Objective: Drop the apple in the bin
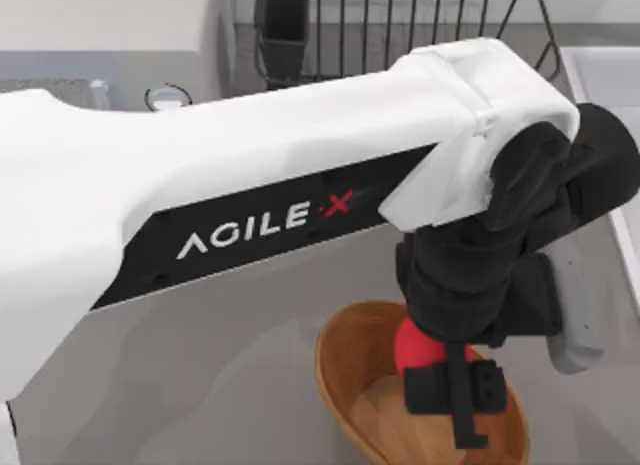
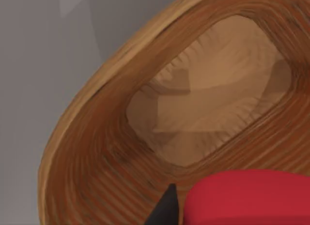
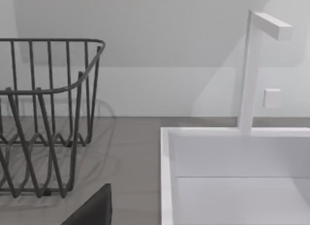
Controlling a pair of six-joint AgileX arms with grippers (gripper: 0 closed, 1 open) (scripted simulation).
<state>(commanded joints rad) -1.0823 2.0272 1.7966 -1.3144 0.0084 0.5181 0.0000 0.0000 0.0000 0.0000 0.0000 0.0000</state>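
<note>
The left gripper [image 1: 452, 370] hangs over the bin [image 1: 350, 370], which sits near the table's front edge, right of centre, and its fingers are closed on the apple [image 1: 412, 347]. The apple is above the bin's flat bottom [image 2: 208, 99], inside the rim. To do this well, open the fingers fully and let it fall straight, then lift clear without knocking the wall

Setting: rendered kitchen counter. Evidence: smooth grey countertop [image 3: 131, 152]; black wire dish rack [image 3: 46, 118] standing on it; white rectangular sink basin [image 3: 232, 181] set just beside the rack; slim white angular tap [image 3: 252, 70] rising at the basin's back edge; plain pale wall [image 3: 160, 36] behind.
</note>
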